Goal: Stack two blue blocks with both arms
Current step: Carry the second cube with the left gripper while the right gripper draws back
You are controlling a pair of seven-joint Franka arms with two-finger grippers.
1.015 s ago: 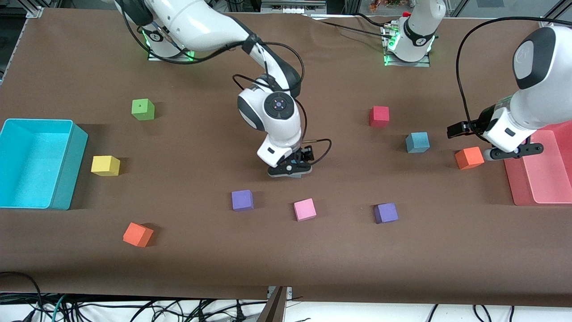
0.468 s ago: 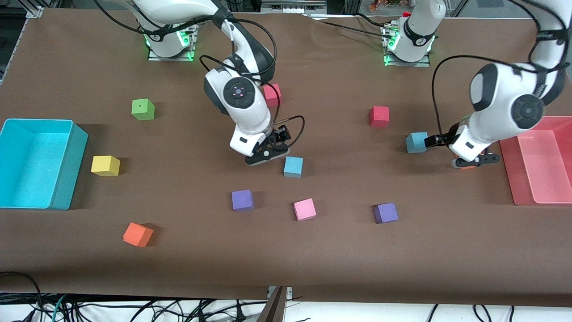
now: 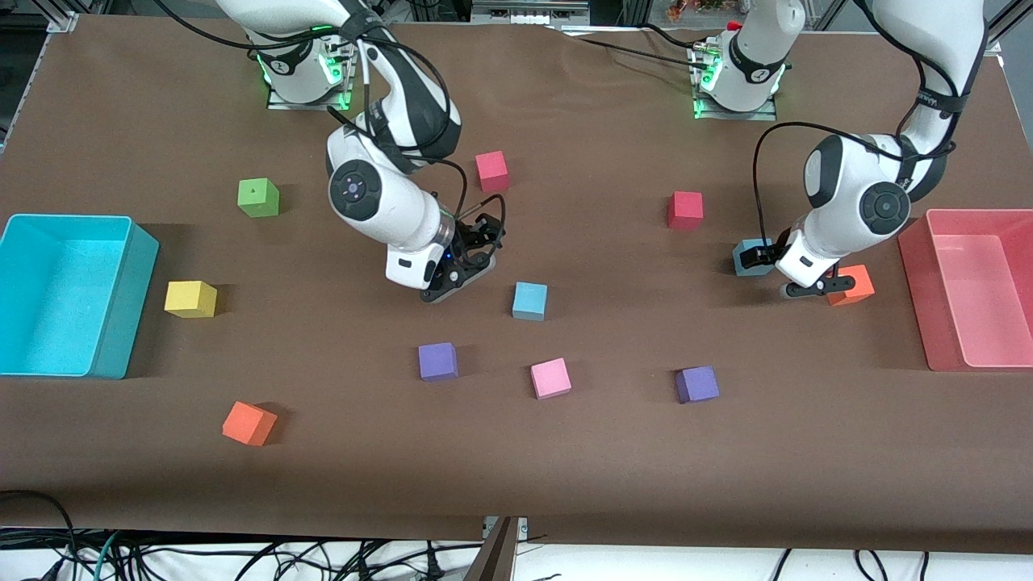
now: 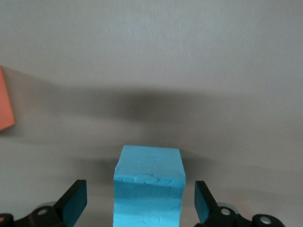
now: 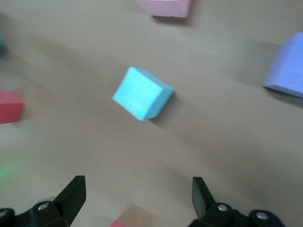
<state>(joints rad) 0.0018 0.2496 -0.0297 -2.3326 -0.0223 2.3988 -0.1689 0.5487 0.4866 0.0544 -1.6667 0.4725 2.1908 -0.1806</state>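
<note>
Straddling block: the left tool (image 4: 138, 208) hangs low over one blue block (image 4: 149, 182), its fingers spread wide with clear gaps to the cube's sides; nothing is gripped yet.
Second block: the other blue block (image 3: 529, 301) sits on the desk (image 3: 516, 460) ahead of the right tool (image 3: 457, 270), apart from it, with a pink cube (image 3: 551, 378) and a purple cube (image 3: 437, 361) near it.
Right tool: fingers wide apart, empty, well above bare desk.
Orientation: both cubes rest flat on a face; being cubes, they have no long axis. In the left wrist view the block's faces look square to the fingers; in the right wrist view the second block (image 5: 143, 93) is turned, corner toward the fingers.
Risk, left side: an orange cube (image 3: 849, 285) lies just beside this tool, so a finger could nudge it while descending.
Risk, stacking: soft foam may squash or twist if pinched off-centre, then land skewed and topple.
</note>
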